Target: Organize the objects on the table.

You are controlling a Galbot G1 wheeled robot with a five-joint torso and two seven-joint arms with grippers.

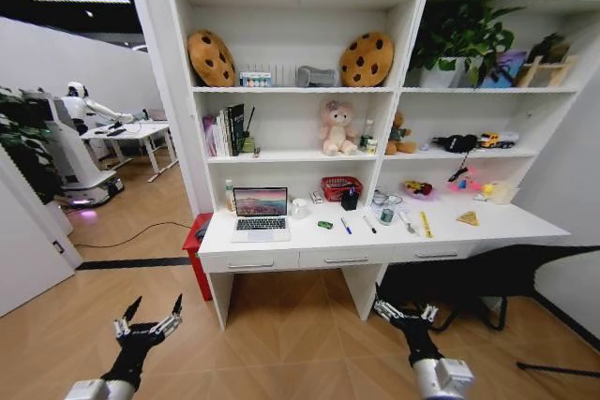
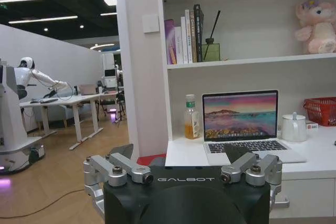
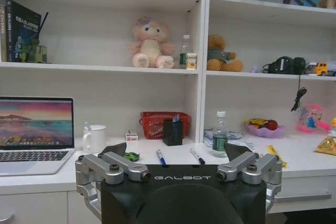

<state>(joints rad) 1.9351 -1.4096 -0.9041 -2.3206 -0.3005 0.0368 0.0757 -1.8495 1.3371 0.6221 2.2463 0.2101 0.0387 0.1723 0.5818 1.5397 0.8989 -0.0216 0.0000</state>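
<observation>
At frame centre, our open laptop [image 1: 261, 212], green toy car [image 1: 324, 225] and pens [image 1: 346, 226] sit on the white desk [image 1: 487, 228]. "GALBOT" marks both wrists. Our left gripper [image 1: 148, 319] and right gripper [image 1: 403, 311] hang open and empty over bare floor, lower frame.

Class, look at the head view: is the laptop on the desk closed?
No, the laptop stands open on the white desk, its screen lit with a sunset picture.
</observation>
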